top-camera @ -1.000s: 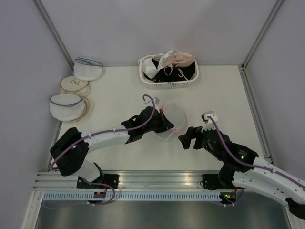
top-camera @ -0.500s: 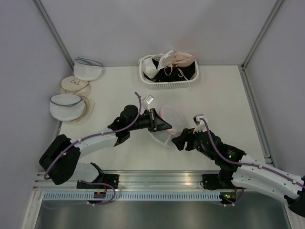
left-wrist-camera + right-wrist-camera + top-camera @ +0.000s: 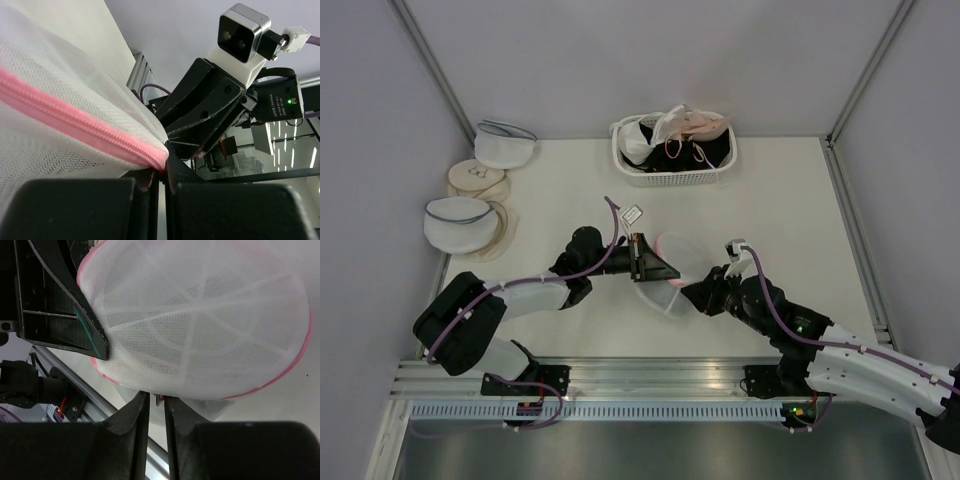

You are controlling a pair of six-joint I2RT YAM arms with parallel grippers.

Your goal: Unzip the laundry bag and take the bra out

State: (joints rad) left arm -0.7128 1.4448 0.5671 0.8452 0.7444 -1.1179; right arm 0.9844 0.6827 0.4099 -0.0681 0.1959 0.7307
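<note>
1. Top external: the laundry bag (image 3: 682, 252) was held by the left gripper (image 3: 658, 267), which was clamped on its rim, while the right gripper was still closing on it close by. The black bra (image 3: 712, 152) seemed to lie in the basket (image 3: 670, 180) at the far edge, well apart from the bag. Once the two arms worked against each other, too hard a pull could have torn the mesh or dragged it out of one grip.
2. Left wrist: the left fingers (image 3: 75, 205) were nearly together, pinching the pink zipper trim (image 3: 75, 112) where it ran into the narrow gap. They held only the very edge, so a sideways tug might have slipped it free.
3. Right wrist: the right fingers (image 3: 130, 430) were close to shut on a small bit of the bag's lower edge. Whether that bit was the zipper pull could not be told. If it was only mesh, the fabric would likely have stretched while the zipper stayed put. No dark shape showed through the mesh.
</note>
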